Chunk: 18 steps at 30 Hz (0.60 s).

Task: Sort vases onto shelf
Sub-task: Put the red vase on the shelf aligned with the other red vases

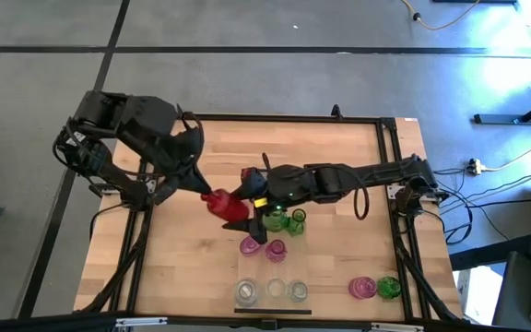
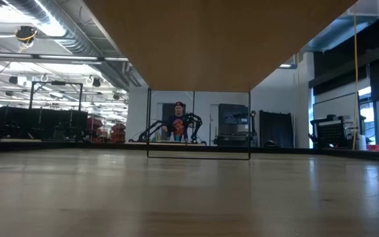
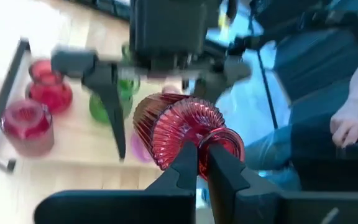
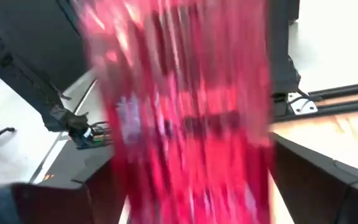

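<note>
My left fingers [image 3: 180, 169] are clenched on the rim of the red vase [image 1: 223, 205], held in the air above mid-table, while my right gripper [image 1: 253, 205] stands spread wide around its belly. I should close the right squarely before loosening the left. Beyond wait two red vases [image 3: 37, 111] on the shelf [image 3: 2, 109].

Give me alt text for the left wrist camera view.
The left gripper pinches the rim of a red vase, held sideways in the air. The right gripper spreads open just behind it, with two more red vases on the table beyond.
</note>
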{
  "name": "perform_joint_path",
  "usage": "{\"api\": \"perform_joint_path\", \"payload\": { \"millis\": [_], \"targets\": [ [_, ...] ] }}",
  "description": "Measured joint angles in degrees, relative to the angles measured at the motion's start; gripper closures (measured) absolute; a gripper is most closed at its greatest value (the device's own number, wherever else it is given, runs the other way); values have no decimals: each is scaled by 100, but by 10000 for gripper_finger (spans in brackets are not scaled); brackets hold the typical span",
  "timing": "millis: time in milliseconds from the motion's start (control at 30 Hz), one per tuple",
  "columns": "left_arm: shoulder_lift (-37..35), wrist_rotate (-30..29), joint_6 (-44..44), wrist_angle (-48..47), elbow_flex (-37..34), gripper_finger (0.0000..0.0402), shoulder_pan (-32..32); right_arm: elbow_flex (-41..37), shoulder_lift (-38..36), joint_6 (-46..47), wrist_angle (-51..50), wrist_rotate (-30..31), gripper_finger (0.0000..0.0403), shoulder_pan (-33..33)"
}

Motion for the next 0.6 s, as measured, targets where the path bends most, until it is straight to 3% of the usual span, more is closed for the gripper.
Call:
{"api": "perform_joint_path", "payload": {
  "millis": [600],
  "targets": [
    [202,-47,0,-171,-14,395,-98,9,-4,44,373,-20,68,0]
  ]
}}
